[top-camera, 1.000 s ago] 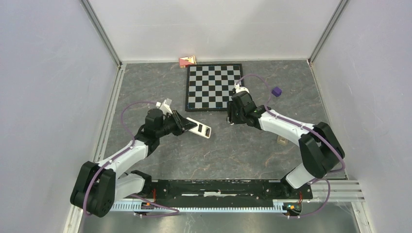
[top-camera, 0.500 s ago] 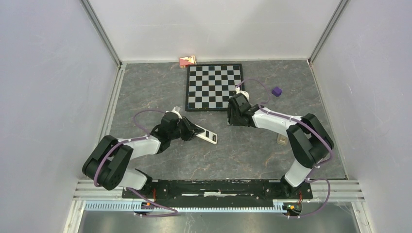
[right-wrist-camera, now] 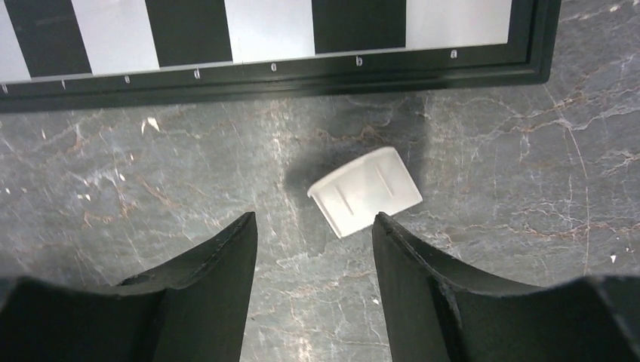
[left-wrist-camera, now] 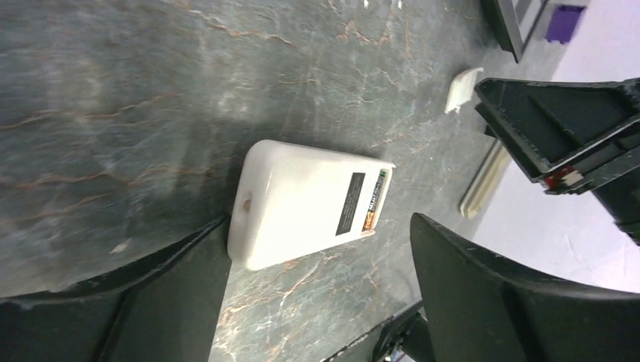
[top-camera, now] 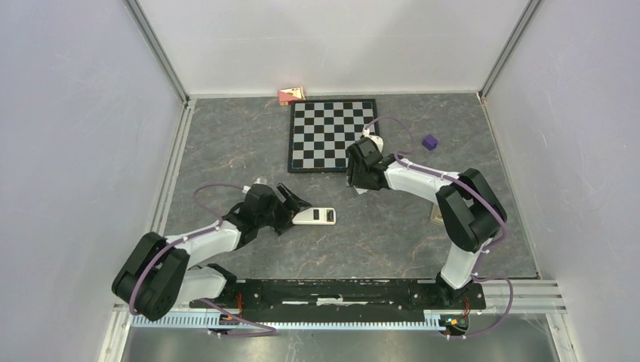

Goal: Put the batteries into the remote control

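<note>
The white remote control (top-camera: 315, 217) lies flat on the table, its back up and the compartment at its right end uncovered. A dark cell with an orange label (left-wrist-camera: 371, 205) shows in that opening; I see no loose batteries. My left gripper (top-camera: 294, 211) is open, its fingers (left-wrist-camera: 151, 302) straddling the remote's left end (left-wrist-camera: 302, 207) without gripping it. My right gripper (top-camera: 360, 183) hovers open near the chessboard's front edge. A small white battery cover (right-wrist-camera: 366, 190) lies just beyond its right fingertip, outside the jaws.
The chessboard (top-camera: 332, 136) lies at the back centre, its black frame (right-wrist-camera: 302, 83) close ahead of my right fingers. A purple cube (top-camera: 429, 142) sits to its right, and a red and yellow box (top-camera: 290, 94) is by the back wall. A beige piece (top-camera: 438, 218) lies near the right arm.
My left gripper brought the remote down to the table, turned it level and opened, letting it go. My right gripper shifted slightly left towards the chessboard's front edge.
</note>
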Robot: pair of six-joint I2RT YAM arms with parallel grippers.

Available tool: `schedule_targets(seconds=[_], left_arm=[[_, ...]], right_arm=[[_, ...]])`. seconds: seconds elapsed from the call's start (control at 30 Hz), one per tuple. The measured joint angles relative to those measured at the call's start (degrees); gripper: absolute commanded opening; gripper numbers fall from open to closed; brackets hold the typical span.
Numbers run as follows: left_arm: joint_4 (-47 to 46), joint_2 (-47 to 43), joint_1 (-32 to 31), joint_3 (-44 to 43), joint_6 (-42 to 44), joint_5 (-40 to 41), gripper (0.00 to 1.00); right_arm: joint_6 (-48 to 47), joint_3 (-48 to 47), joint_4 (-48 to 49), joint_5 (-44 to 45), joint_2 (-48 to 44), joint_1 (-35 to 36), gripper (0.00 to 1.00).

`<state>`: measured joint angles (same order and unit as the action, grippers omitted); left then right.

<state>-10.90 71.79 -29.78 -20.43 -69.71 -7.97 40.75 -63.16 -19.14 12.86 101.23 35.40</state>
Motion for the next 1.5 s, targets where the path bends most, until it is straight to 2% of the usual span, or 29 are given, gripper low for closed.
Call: schedule_targets(seconds=[0.03, 0.17, 0.33, 0.5, 0.87, 1.1, 1.27, 1.5], left_arm=[[1.1, -0.9, -0.1, 0.0, 0.0, 0.6, 0.99], [10.0, -6.4, -0.2, -0.7, -0.2, 5.7, 1.0], [23.3, -11.6, -0.2, -2.7, 0.0, 13.3, 1.0], [30.4, -14.9, -0.2, -4.3, 1.7, 18.3, 1.0], [31.5, -18.6, -0.2, -7.4, 8.8, 23.4, 1.0], [31.3, -19.5, -0.2, -7.4, 13.5, 27.9, 1.0], [31.3, -20.5, -0.2, -7.4, 16.0, 31.2, 1.0], [29.8, -21.3, -0.2, -7.4, 18.3, 31.8, 1.0]], right_arm=[[0.5, -0.9, -0.3, 0.3, 0.7, 0.0, 0.64], [3.2, -5.7, -3.2, 2.5, 3.8, 0.0, 0.63], [7.6, -10.7, -7.8, 5.3, 7.3, -0.2, 0.56], [11.5, -11.8, -11.2, 6.3, 8.8, -0.7, 0.48], [16.0, -15.0, -13.7, 5.0, 12.2, -1.7, 0.39], [18.9, -18.2, -17.5, 3.6, 14.3, -2.6, 0.21], [19.9, -18.2, -18.4, 2.4, 14.3, -3.3, 0.0], [19.0, -18.6, -18.8, 1.4, 14.5, -3.5, 0.0]])
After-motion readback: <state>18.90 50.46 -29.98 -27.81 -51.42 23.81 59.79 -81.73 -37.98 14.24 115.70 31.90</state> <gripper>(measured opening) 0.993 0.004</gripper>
